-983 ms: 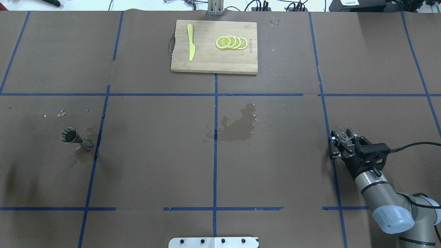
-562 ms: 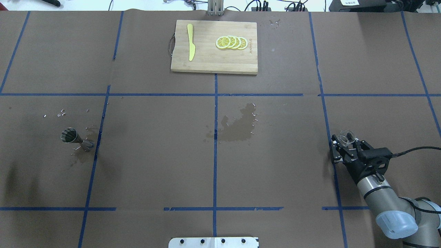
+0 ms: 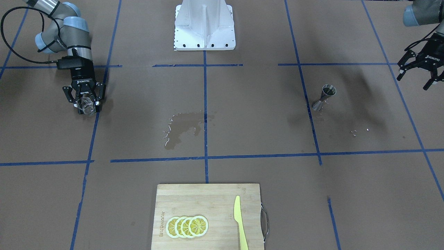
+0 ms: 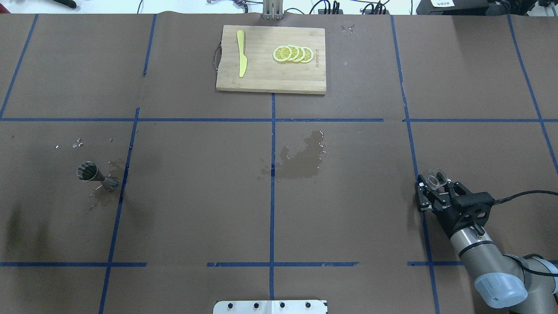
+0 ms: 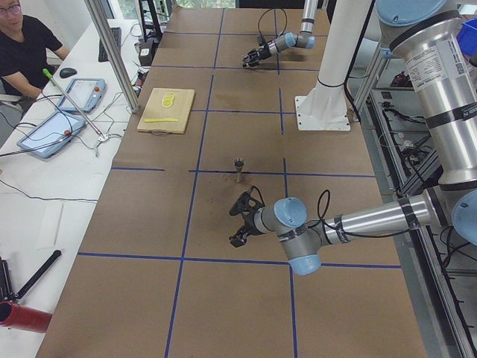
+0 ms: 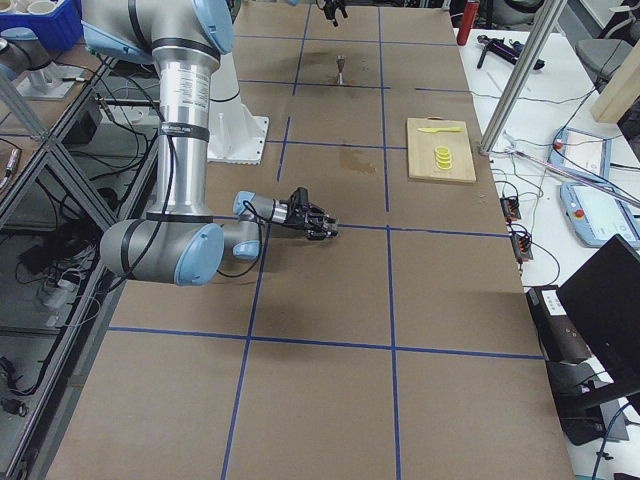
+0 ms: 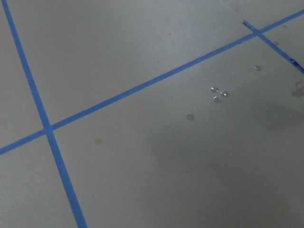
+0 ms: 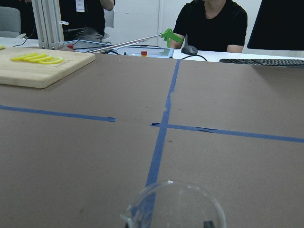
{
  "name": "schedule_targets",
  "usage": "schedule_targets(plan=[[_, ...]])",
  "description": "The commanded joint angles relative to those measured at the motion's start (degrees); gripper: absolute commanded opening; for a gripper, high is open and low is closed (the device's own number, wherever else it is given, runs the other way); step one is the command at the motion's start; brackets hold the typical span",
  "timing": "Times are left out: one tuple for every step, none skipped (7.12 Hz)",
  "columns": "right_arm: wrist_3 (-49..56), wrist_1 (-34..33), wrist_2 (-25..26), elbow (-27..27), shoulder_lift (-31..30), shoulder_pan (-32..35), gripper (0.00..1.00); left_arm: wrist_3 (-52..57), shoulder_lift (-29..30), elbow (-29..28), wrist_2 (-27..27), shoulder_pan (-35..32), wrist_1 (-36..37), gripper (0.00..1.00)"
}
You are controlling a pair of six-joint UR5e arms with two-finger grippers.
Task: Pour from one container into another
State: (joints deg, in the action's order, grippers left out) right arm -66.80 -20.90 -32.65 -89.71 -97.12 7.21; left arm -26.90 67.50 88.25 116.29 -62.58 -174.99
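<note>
The clear glass tumbler (image 4: 435,179) sits between the fingers of my right gripper (image 4: 434,186), which is shut on it low over the table at the right. This pair also shows in the front view, tumbler (image 3: 85,107) in gripper (image 3: 85,103). The tumbler's rim (image 8: 173,204) fills the bottom of the right wrist view. The steel jigger (image 4: 91,174) stands upright far to the left, beside a wet spot, jigger (image 3: 324,96). My left gripper (image 3: 420,71) hangs open and empty above the table, out past the jigger; it is outside the overhead view.
A wooden cutting board (image 4: 270,83) with lemon slices (image 4: 293,53) and a yellow knife (image 4: 241,53) lies at the far middle. A wet patch (image 4: 301,159) darkens the table's middle. Water droplets (image 7: 218,92) lie under the left wrist. The robot's base plate (image 3: 204,24) is at the near edge.
My right gripper has drawn back a little toward the robot's side of the table, and the tumbler has moved with it. The jigger has not moved.
</note>
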Motion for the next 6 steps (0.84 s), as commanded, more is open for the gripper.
schedule_targets(plan=[[0.0,0.0,0.0,0.0,0.0,-0.1,0.45,0.0,0.0,0.0,-0.2,0.0,0.0,1.00],[0.0,0.1,0.0,0.0,0.0,-0.1,0.54,0.0,0.0,0.0,-0.2,0.0,0.0,1.00],[0.0,0.1,0.0,-0.1,0.0,-0.1,0.62,-0.1,0.0,0.1,-0.2,0.0,0.0,1.00],[0.0,0.3,0.0,-0.1,0.0,-0.1,0.68,-0.1,0.0,0.1,-0.2,0.0,0.0,1.00],[0.0,0.4,0.0,-0.2,0.0,-0.1,0.79,-0.1,0.0,0.1,-0.2,0.0,0.0,1.00],[0.0,0.4,-0.1,-0.2,0.0,-0.1,0.79,-0.1,0.0,0.1,-0.2,0.0,0.0,1.00]])
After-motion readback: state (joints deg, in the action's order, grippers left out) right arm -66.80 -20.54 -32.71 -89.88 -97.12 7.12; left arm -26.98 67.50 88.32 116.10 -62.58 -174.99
